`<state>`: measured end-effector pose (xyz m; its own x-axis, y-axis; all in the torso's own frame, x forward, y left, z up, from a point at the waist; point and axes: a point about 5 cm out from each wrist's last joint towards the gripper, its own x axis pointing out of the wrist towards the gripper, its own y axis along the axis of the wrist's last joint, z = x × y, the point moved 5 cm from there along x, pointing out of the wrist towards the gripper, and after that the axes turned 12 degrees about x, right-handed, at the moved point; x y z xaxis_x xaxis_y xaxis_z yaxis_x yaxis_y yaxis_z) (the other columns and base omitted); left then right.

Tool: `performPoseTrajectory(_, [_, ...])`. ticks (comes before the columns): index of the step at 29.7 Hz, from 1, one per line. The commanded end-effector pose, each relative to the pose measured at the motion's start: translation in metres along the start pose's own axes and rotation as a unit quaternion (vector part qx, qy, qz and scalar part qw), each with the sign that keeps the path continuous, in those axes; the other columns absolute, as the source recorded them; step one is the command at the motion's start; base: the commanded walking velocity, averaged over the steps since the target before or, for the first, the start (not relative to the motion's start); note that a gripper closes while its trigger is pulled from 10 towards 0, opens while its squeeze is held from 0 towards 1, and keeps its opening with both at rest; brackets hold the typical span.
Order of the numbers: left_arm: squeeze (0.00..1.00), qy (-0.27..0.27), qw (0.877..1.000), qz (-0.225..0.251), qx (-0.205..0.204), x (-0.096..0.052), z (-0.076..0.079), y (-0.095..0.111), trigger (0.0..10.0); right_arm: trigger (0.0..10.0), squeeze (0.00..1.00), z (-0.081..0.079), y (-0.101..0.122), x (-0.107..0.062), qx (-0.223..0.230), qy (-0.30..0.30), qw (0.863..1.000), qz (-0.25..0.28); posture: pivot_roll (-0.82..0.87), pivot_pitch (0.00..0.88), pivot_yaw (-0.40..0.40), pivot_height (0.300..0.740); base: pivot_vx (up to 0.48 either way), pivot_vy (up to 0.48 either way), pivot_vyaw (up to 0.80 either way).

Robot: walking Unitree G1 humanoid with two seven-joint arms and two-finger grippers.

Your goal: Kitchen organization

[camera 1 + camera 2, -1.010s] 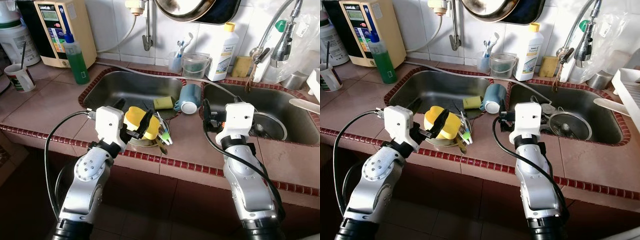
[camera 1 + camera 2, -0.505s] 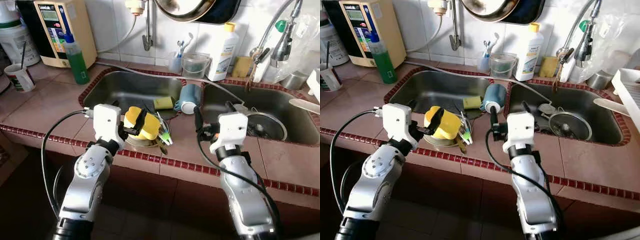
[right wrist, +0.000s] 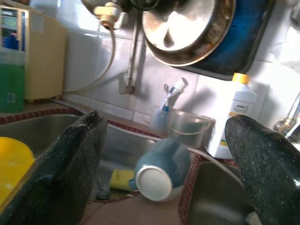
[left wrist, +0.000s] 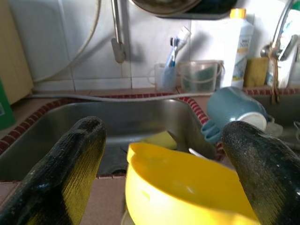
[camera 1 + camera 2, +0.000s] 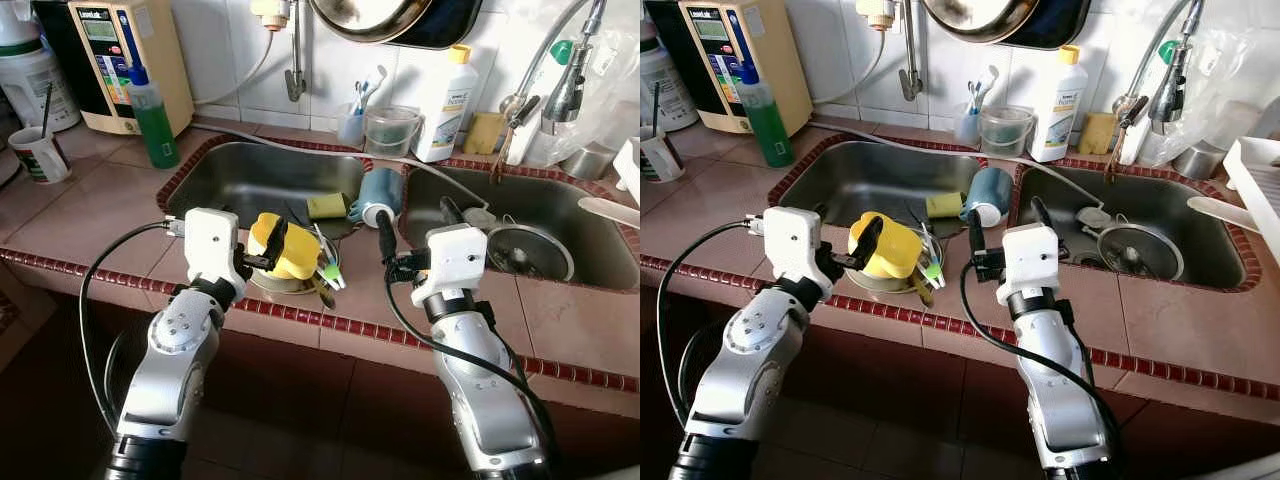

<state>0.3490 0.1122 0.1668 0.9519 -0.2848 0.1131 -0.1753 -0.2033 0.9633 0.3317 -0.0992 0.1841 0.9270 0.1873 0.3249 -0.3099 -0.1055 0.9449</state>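
Straddling the yellow cup (image 5: 288, 247) at the counter's front edge, the left gripper (image 5: 262, 248) is spread, not yet clenched. The right gripper (image 5: 1005, 222), likewise spread, faces the blue mug (image 5: 986, 194) on the sink divider; a nudge could roll it into a basin.

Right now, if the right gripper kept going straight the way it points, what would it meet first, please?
Most likely the blue mug lying on its side on the divider between the two sinks. It sits between the open fingers of the right gripper, base toward the camera. How far off it lies is hard to judge.
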Motion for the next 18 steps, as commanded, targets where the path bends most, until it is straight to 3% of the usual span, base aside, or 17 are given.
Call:
performPoseTrajectory(1, [0.0, -0.001, 1.0, -0.005, 0.007, -0.002, 0.003, -0.001, 10.0, 10.0, 0.0, -0.005, 0.002, -0.003, 0.005, 0.011, 1.0, 0.004, -0.21, 0.0, 0.006, 0.74, 0.0, 0.0, 0.0])
performPoseTrajectory(7, [0.0, -0.002, 1.0, -0.015, 0.006, -0.003, 0.005, -0.004, 10.0, 10.0, 0.0, -0.01, -0.006, -0.007, 0.002, 0.023, 1.0, -0.008, -0.2, 0.0, 0.005, 0.74, 0.0, 0.0, 0.0])
performPoseTrajectory(12, [0.0, -0.022, 1.0, 0.007, 0.006, -0.002, 0.008, 0.005, 10.0, 10.0, 0.0, -0.013, -0.004, -0.005, 0.002, 0.031, 1.0, -0.002, -0.2, 0.0, 0.005, 0.74, 0.0, 0.0, 0.0])
performPoseTrajectory(18, [0.0, -0.062, 0.996, 0.036, 0.051, -0.006, 0.024, 0.015, 10.0, 10.0, 0.0, -0.015, -0.003, -0.008, 0.009, 0.038, 0.999, 0.0, -0.2, 0.0, 0.004, 0.74, 0.0, 0.0, 0.0])
